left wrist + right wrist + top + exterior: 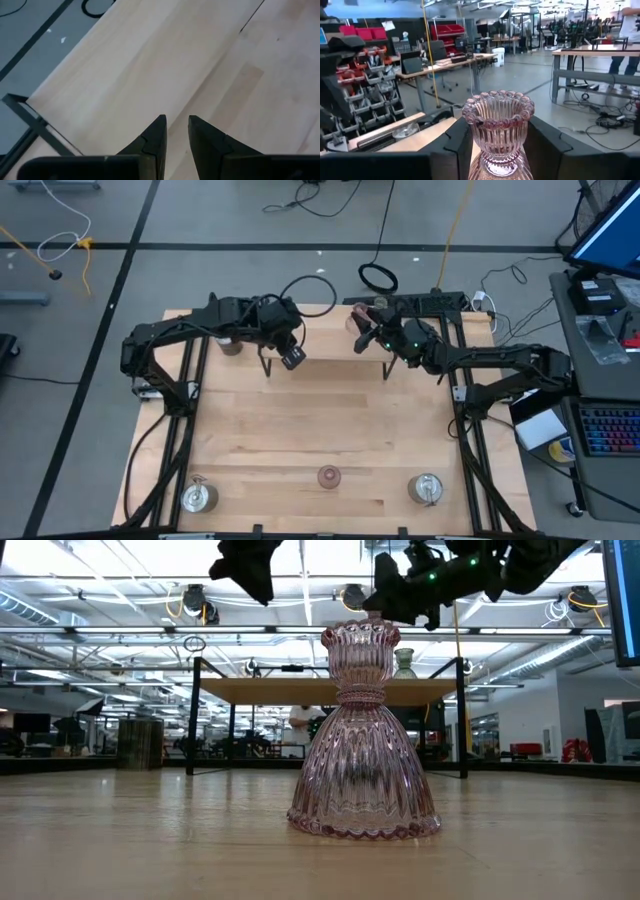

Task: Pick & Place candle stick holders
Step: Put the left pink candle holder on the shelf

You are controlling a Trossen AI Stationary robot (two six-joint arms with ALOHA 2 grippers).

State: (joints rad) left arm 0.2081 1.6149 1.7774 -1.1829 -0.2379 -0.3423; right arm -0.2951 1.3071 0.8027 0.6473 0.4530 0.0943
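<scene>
Plainly brittle and slick, the pink glass holder [498, 135] sat pinched at its narrow neck between the right gripper's [498, 150] jaws, above the table's [330, 420] far edge. The left gripper [176, 145] hung empty, jaws slightly parted.

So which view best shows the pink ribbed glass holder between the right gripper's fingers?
The right wrist view: the pink ribbed glass holder fills the gap between the right gripper fingers. The high view shows only a speck; the low and left wrist views do not show it.

High cam overhead, low cam table-level, both share pink holder [363, 730].
</scene>
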